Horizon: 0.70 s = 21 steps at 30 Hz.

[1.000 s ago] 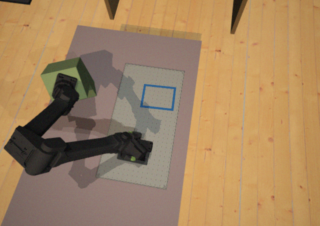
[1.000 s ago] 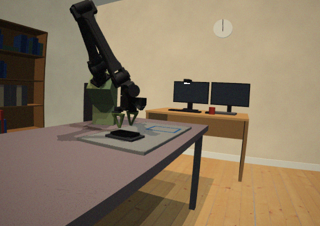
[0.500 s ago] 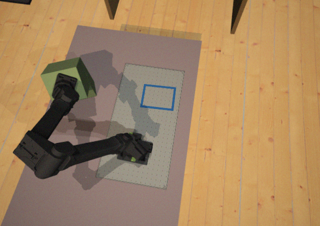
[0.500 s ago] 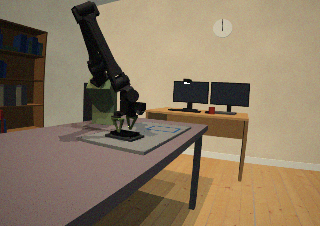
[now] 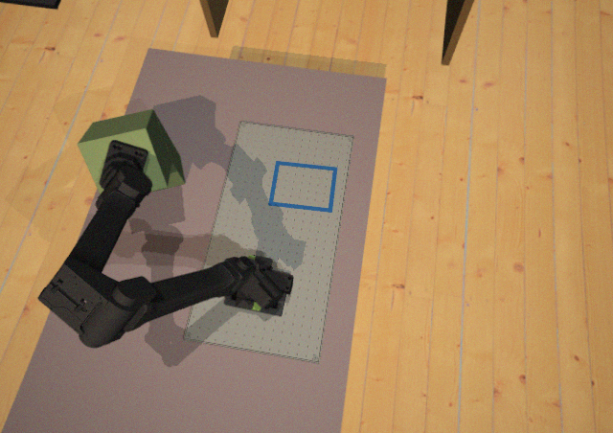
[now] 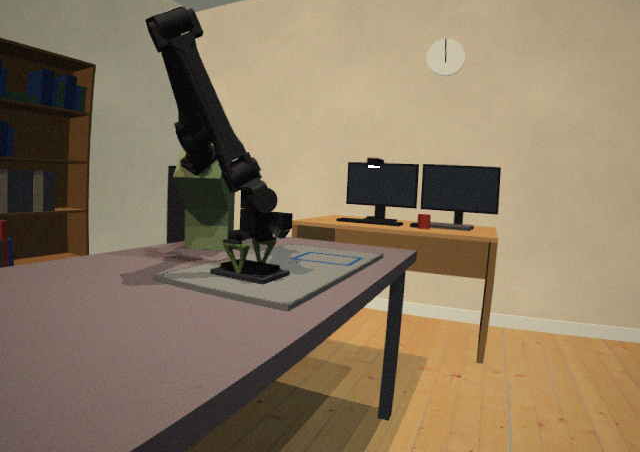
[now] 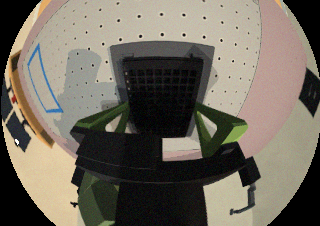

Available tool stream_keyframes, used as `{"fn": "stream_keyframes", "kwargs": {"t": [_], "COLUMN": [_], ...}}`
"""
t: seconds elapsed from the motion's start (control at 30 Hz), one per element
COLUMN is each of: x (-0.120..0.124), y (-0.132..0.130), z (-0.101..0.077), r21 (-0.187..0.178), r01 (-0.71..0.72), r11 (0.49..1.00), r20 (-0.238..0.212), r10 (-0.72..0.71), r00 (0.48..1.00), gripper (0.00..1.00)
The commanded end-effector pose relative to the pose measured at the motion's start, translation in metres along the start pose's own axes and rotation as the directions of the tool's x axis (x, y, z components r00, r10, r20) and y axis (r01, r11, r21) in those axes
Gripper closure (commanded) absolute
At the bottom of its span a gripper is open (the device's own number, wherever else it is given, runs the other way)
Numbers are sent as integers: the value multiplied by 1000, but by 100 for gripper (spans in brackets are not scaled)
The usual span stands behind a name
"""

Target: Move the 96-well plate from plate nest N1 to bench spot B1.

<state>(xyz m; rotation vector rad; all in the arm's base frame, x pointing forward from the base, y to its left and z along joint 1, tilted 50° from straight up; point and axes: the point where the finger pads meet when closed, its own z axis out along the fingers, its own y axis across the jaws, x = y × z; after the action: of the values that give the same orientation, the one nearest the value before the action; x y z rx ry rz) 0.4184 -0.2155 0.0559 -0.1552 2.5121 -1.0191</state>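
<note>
Plate [image 7: 163, 96] sits in its nest between the fully spread, empty pincer [image 7: 163, 125] fingers.

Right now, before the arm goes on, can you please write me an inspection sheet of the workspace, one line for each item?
Surface: mauve table carrying a grey perforated deck.
Job's things: dark 96-well plate sits in its nest; blue taped outline has nothing inside it.
Clutter: nothing seen on the deck.
Tool: open, green fingers straddle the plate's long sides, holding nothing.
Cables: nothing seen.
Surroundings: green pedestal under the arm, bookshelf, desk with two monitors and a red mug, wall clock.
</note>
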Motion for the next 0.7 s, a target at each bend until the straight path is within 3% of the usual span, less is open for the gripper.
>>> {"fn": "stream_keyframes", "kwargs": {"t": [0.0,0.03,0.3,0.33,0.67], "x": [-9,-5,-5,-5,-5], "y": [-10,-3,-3,-3,-3], "z": [-6,-3,-3,-3,-3], "r21": [19,6,6,6,6], "r01": [-18,-5,-5,-5,-5], "r11": [1000,1000,1000,1000,1000], "r20": [31,16,16,16,16], "r10": [17,4,4,4,4], "r00": [999,1000,1000,1000,1000], "gripper": [0,0,0,100,100]}}
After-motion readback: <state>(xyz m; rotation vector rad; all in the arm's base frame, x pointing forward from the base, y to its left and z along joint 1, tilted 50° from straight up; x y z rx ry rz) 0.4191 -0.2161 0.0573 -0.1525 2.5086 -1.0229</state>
